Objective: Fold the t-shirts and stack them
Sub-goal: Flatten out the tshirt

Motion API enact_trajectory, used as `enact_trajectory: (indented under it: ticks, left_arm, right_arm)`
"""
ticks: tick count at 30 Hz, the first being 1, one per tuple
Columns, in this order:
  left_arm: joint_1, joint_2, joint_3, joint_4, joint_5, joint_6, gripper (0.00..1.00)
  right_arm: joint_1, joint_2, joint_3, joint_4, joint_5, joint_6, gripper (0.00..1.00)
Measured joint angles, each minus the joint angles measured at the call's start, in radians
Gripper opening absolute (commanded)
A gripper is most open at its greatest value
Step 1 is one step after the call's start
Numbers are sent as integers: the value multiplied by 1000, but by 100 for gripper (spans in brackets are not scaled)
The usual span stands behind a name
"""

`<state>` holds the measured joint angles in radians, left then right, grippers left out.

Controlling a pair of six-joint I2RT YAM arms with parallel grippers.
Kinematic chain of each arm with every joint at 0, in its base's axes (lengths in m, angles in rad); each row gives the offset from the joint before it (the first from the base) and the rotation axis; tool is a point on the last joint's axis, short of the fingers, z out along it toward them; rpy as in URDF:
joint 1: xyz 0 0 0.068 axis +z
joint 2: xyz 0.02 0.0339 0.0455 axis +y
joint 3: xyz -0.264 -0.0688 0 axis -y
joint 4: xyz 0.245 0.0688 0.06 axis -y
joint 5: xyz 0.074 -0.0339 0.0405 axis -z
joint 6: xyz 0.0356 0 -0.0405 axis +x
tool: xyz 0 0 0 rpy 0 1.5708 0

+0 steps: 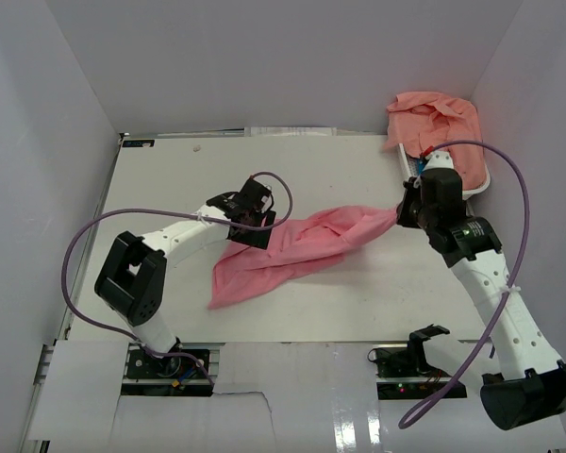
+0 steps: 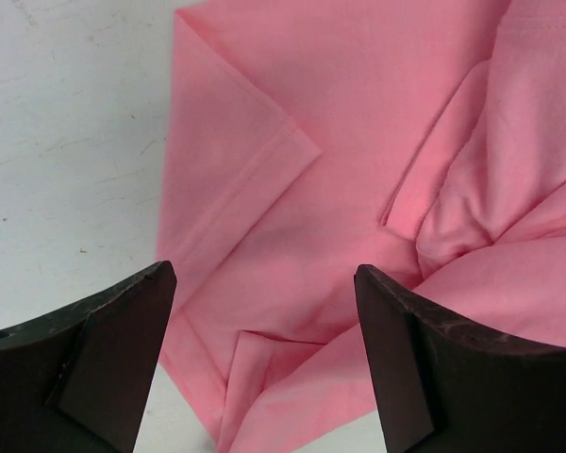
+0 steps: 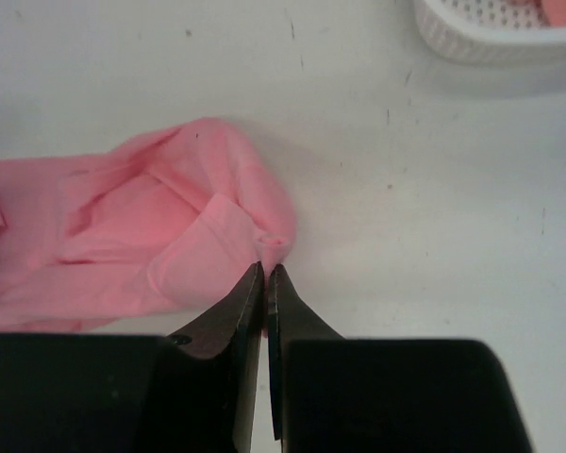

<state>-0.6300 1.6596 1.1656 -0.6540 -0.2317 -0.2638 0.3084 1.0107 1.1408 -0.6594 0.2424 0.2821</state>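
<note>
One t-shirt (image 1: 292, 250) sprawls rumpled on the counter (image 1: 170, 179), our right fingers (image 3: 236, 311) pinching, apparently, one corner, left fingers (image 2: 113, 330) wide above the other end, which we must grasp to spread it.

Robotics lab test cell. A plain white table (image 1: 170, 189) is boxed in on three sides by bare white panels (image 1: 264, 57). Two white-and-black robot arms (image 1: 184, 236) are bolted at its near edge, with purple cables (image 1: 64, 269) looping loose and exposed wiring (image 1: 170, 366) at the bases. The household things here are a pink t-shirt (image 1: 283, 255) and a white slotted basket (image 3: 491, 42).
</note>
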Motion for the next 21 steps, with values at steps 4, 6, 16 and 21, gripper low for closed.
enact_trajectory:
  ticks: [4, 6, 16, 21]
  left_arm:
    - [-3, 22, 37, -13, -9, 1, 87]
    - [-6, 32, 48, -21, -12, 1, 86]
    - [-26, 137, 99, -74, -56, -6, 77]
    - [-53, 204, 216, -110, -130, -7, 75]
  right_arm:
    - [0, -50, -141, -12, -36, 18, 8]
    - [0, -70, -216, -10, -63, 27, 8]
    - [0, -150, -365, -10, -123, 44, 8]
    - [0, -160, -365, 0, -127, 44, 8]
